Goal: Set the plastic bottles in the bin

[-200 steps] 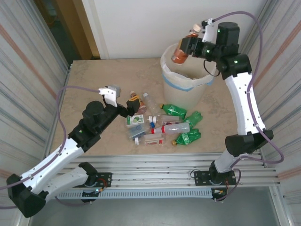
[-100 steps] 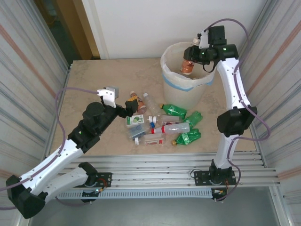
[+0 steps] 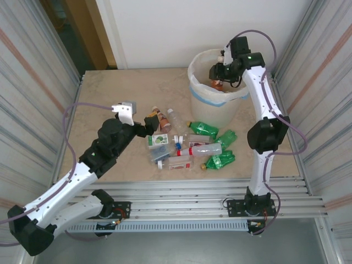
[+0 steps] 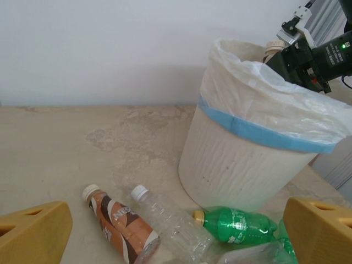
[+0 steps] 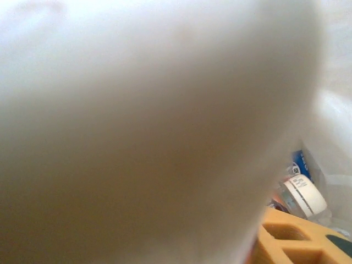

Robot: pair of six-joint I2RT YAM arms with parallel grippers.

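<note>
Bin (image 3: 212, 107) cream-white, blue-banded, bag-lined, left gripper (image 3: 148, 125) wide apart, empty, right gripper (image 3: 218, 75) hold unclear

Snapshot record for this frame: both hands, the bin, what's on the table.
left hand: open, aimed at the brown-and-white bottle
right hand: at the bin's mouth, by an orange-brown bottle; grip unclear
bin: bag-lined, blue band, far right of table
on table: green bottles, clear bottle, cartons
</note>
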